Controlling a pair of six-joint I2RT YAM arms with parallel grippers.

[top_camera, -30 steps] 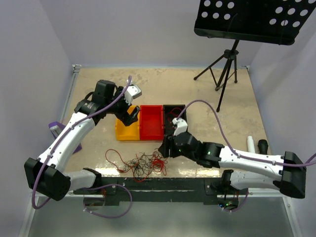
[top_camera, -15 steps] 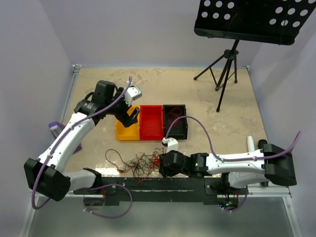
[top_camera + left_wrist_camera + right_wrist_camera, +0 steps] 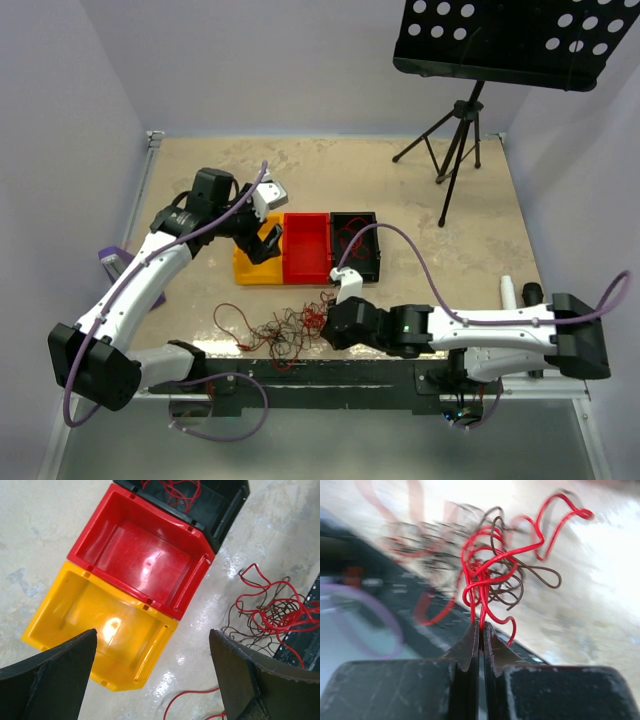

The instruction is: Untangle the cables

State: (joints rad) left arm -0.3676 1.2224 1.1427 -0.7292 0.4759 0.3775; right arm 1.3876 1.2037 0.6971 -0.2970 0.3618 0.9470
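The cables (image 3: pixel 280 330) lie as a tangle of thin red and dark brown wires near the table's front edge. My right gripper (image 3: pixel 326 322) sits at the tangle's right end. The right wrist view shows this gripper (image 3: pixel 480 625) shut on a few red cables (image 3: pixel 487 575), with brown loops snarled in the lifted clump. More red wires lie in the black bin (image 3: pixel 357 245). My left gripper (image 3: pixel 262 238) hovers over the yellow bin (image 3: pixel 252 268), open and empty. Its wrist view has the gripper (image 3: pixel 152 636) wide open above the yellow bin (image 3: pixel 75 615), with cables (image 3: pixel 270 610) to the right.
A red bin (image 3: pixel 306 250) stands between the yellow and black bins. A tripod music stand (image 3: pixel 455 130) is at the back right. A black rail (image 3: pixel 330 375) runs along the near edge. A purple object (image 3: pixel 112 262) lies at the left edge.
My right arm swung from the black bin down to the tangle's right end, and its gripper closed on red cables. The left arm barely shifted.
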